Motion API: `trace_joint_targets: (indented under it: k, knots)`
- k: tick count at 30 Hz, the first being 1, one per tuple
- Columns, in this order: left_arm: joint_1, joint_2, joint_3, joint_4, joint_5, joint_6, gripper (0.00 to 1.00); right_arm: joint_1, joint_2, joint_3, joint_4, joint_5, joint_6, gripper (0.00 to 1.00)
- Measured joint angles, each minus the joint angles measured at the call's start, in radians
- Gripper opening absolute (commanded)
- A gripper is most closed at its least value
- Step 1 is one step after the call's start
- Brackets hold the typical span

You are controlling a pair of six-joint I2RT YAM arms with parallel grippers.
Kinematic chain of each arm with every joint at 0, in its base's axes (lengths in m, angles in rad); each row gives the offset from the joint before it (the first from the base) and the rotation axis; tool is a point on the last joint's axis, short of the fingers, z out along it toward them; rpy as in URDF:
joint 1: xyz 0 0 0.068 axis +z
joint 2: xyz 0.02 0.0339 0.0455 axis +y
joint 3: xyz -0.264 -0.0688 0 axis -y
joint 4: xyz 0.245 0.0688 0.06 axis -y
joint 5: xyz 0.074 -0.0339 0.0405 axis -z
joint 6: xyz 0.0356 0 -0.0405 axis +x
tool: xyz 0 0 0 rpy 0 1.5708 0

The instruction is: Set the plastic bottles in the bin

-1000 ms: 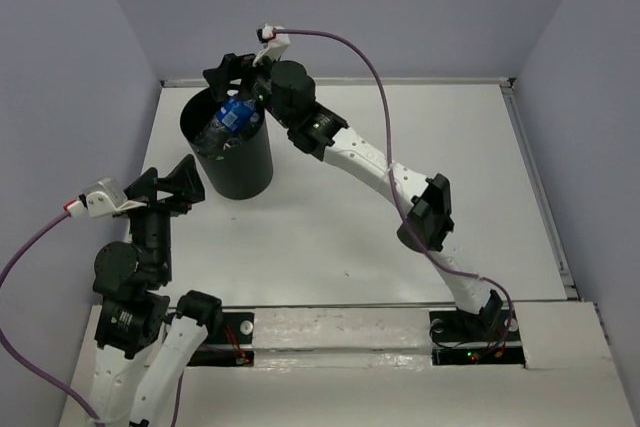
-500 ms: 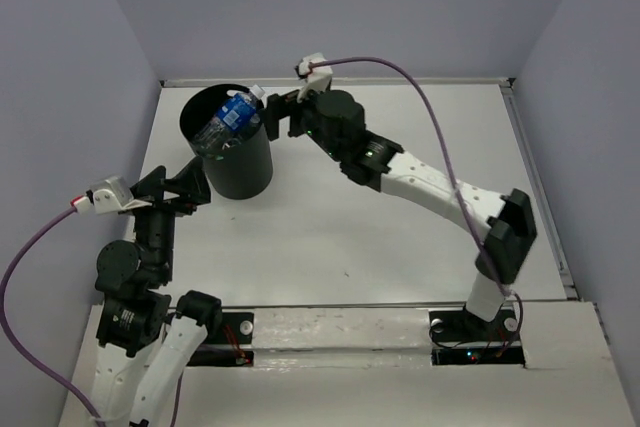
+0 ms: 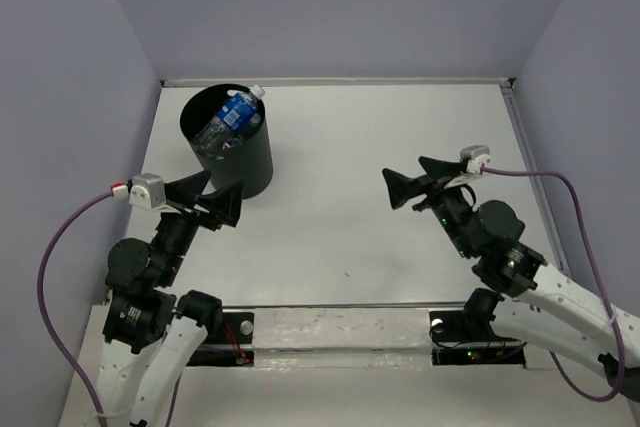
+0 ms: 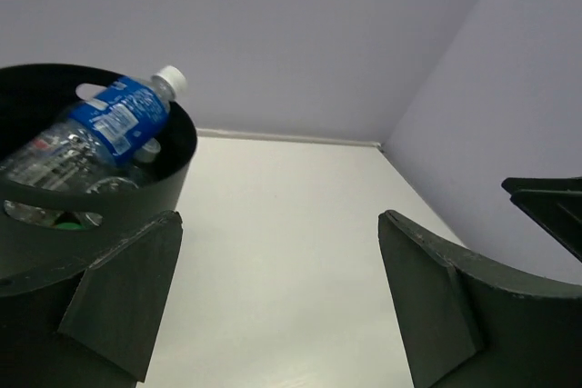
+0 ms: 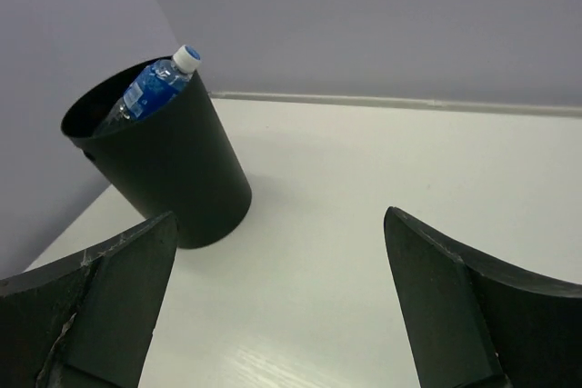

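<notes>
The black bin (image 3: 250, 162) stands at the far left of the table. A clear bottle with a blue label (image 3: 232, 115) leans inside it, its white cap poking over the rim. The left wrist view shows that bottle (image 4: 114, 120) and more clear bottles (image 4: 45, 154) below it inside the bin (image 4: 173, 165). My left gripper (image 3: 212, 193) hangs open and empty just in front of the bin. My right gripper (image 3: 417, 176) is open and empty over the right half of the table, well away from the bin (image 5: 182, 179). Nothing lies between the jaws of either gripper (image 4: 280, 217) (image 5: 279, 215).
White table top (image 3: 330, 217) with a raised rim along the back and right edges. Grey-lilac walls close in at the left, back and right. The right gripper's finger (image 4: 546, 206) shows at the right edge of the left wrist view.
My right arm has drawn back from the bin's rim to the right near side of the table. The blue-label bottle stays in the bin. The left gripper has shifted slightly right.
</notes>
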Motion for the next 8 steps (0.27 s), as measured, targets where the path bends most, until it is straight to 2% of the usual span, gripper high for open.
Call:
trace_joint_targets:
  k: [5, 8]
  knots:
    - [-0.006, -0.025, -0.05, -0.003, 0.072, -0.003, 0.99, 0.0, -0.354, -0.198, -0.047, 0.025, 0.061, 1.0]
    - [-0.006, -0.023, -0.068, -0.002, 0.087, -0.005, 0.99, -0.001, -0.413, -0.225, -0.043, 0.03, 0.071, 1.0]
